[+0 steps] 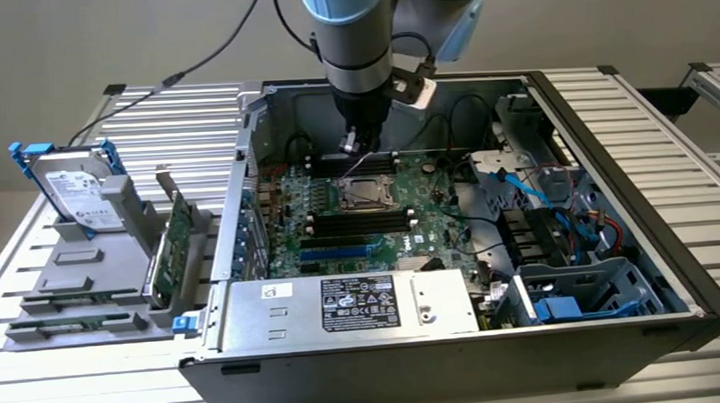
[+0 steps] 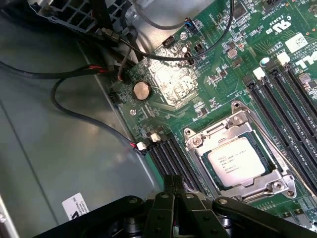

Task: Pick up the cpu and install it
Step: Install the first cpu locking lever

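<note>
cpu (image 2: 235, 161) seated in socket (image 2: 196, 141), just beside gripper (image 2: 173, 191), fingers together, empty

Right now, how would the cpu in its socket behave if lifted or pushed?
The cpu looks flat and metal-topped: probably stiff and light. Its smooth top may be slippery. Lying flat inside the socket frame, it likely won't roll, and a sideways push should meet that frame.

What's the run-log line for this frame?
gripper: shut, nothing held | position: over memory slots, beside socket | cpu: sitting in socket, not gripped
</note>
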Robot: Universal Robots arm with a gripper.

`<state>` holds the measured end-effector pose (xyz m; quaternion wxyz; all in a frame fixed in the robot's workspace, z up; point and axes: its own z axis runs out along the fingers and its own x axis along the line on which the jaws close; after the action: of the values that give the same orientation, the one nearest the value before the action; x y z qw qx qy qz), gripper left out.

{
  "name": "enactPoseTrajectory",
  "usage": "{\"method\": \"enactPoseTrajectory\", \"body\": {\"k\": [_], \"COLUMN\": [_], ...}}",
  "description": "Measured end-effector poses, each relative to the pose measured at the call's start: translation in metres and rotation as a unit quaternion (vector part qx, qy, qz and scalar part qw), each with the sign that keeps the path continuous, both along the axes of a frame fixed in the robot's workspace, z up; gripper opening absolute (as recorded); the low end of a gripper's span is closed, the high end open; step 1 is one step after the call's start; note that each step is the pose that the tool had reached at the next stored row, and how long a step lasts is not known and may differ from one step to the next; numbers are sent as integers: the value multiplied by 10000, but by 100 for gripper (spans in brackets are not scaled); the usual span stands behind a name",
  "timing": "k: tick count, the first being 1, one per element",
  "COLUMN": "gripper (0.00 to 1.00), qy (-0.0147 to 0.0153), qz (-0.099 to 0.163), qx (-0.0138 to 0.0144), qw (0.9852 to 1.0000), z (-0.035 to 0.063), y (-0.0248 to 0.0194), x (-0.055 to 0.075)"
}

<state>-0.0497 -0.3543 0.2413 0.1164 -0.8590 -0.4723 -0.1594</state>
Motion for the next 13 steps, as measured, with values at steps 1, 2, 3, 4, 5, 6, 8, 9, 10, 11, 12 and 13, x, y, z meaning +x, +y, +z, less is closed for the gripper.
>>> {"method": "enactPoseTrajectory", "body": {"k": [1, 2, 3, 4, 5, 6, 8, 9, 10, 11, 12, 13], "gripper": [11, 11, 11, 11, 11, 11, 11, 11, 11, 11, 11, 11], "qy": [0, 0, 0, 0, 0, 0, -23, -74, -129, -149, -158, -160], "qz": [-1, -4, -7, -13, -18, -24, -25, -25, -26, -55, -99, -146], "qx": [3, 7, 10, 13, 16, 18, 18, 18, 20, 19, 19, 18], "qw": [10000, 10000, 10000, 10000, 10000, 10000, 10000, 10000, 9999, 9999, 9998, 9998], "z": [29, 57, 82, 107, 122, 124, 125, 126, 125, 125, 125, 125], "y": [0, -1, -2, -3, -3, -3, -3, -4, -4, -3, -3, -3], "x": [-1, -3, -4, -6, -7, -11, -38, -62, -72, -72, -73, -74]}}
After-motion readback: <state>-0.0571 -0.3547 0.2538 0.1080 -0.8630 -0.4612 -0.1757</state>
